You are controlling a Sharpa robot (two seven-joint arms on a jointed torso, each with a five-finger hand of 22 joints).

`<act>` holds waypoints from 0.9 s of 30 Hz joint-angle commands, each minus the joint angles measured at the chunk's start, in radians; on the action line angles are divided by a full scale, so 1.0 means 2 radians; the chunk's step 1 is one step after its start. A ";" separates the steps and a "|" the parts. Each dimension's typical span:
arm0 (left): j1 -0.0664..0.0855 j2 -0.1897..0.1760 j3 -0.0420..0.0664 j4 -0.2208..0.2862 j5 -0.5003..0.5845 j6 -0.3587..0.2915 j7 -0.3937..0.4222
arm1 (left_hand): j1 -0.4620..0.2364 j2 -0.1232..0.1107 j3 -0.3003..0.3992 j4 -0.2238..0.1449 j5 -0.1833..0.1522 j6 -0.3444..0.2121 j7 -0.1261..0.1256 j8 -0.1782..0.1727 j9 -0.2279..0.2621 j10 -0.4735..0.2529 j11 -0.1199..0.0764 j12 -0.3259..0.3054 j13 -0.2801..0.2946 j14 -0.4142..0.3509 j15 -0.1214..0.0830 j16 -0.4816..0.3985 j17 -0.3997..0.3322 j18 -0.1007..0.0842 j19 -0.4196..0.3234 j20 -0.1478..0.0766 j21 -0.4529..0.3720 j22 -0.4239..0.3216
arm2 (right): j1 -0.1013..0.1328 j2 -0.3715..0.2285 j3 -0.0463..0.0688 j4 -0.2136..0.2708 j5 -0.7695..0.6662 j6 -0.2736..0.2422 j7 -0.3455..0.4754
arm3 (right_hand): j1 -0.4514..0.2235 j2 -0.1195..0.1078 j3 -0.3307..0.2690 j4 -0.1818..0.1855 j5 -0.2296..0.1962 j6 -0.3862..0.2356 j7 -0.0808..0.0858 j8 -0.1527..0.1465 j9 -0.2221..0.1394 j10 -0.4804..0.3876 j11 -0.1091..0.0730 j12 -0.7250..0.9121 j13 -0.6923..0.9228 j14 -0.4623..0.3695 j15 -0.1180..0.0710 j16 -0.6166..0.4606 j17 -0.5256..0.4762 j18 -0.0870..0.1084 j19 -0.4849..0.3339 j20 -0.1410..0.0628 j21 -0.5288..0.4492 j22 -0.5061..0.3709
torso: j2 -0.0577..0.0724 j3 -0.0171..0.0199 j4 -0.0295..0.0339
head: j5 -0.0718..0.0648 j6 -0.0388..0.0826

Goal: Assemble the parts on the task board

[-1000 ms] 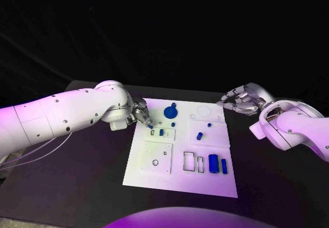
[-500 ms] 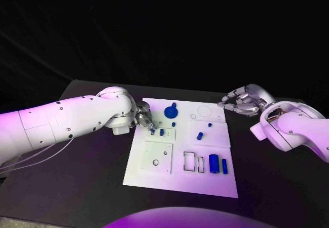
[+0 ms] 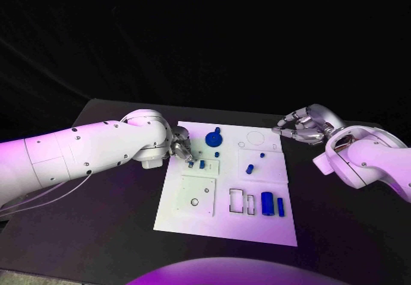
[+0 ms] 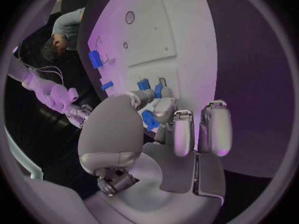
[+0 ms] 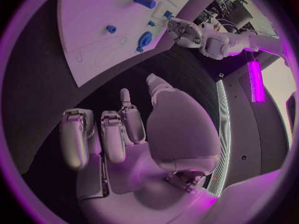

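The white task board (image 3: pixel 257 225) lies in the middle of the table. My left hand (image 3: pixel 177 146) hovers at its far left edge and pinches a small blue part (image 3: pixel 187 158) between thumb and a finger, right over a small raised plate (image 3: pixel 211 171). The left wrist view shows the same part (image 4: pixel 149 120) in the fingertips of that hand (image 4: pixel 168 129). A round blue part (image 3: pixel 212 140), a blue cylinder (image 3: pixel 267 203) and a blue bar (image 3: pixel 279 206) lie on the board. My right hand (image 3: pixel 302 127) hangs beside the board's far right corner, fingers loosely bent, holding nothing.
More small blue parts (image 3: pixel 249 168) stand on the board, with rectangular slots (image 3: pixel 240 202) and a larger plate (image 3: pixel 195 195) nearer me. The black table (image 3: pixel 103 225) stretches on both sides. The right wrist view shows the board (image 5: pixel 106 15) and my left hand (image 5: pixel 181 30) across it.
My left hand has shifted slightly toward the board's small raised plate, still pinching the blue part. The right hand has not moved.
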 commanded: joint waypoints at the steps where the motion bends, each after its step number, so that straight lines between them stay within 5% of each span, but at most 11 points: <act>1: -0.001 0.000 -0.001 0.003 -0.012 0.010 -0.004 | -0.004 -0.001 0.066 -0.064 0.002 0.010 -0.008 0.002 0.007 0.003 0.000 0.003 0.001 0.051 -0.002 0.002 0.132 -0.001 0.007 0.001 -0.001 0.103 | 0.000 0.000 0.000 0.000 -0.003 0.008 0.000 | 0.000 0.005 -0.002 -0.001 0.003 -0.003 -0.001 0.003 0.001 -0.004 -0.001 -0.002 0.029 0.051 -0.003 0.002 0.129 0.009 0.024 -0.003 -0.002 0.112 | 0.000 -0.0002 0.0004 | 0.000 0.000; 27: -0.002 -0.004 -0.001 0.009 -0.016 0.021 -0.009 | -0.006 0.000 0.068 -0.066 0.004 0.012 -0.008 0.006 0.008 0.004 -0.001 0.005 0.002 0.051 -0.003 0.002 0.132 -0.001 0.007 0.001 -0.001 0.103 | -0.001 0.000 0.000 0.000 -0.003 0.008 0.000 | 0.000 0.005 -0.003 0.000 0.004 -0.003 -0.001 0.003 0.001 -0.005 -0.001 -0.002 0.028 0.051 -0.003 0.002 0.129 0.009 0.024 -0.003 -0.002 0.112 | 0.000 -0.0002 0.0004 | 0.002 -0.003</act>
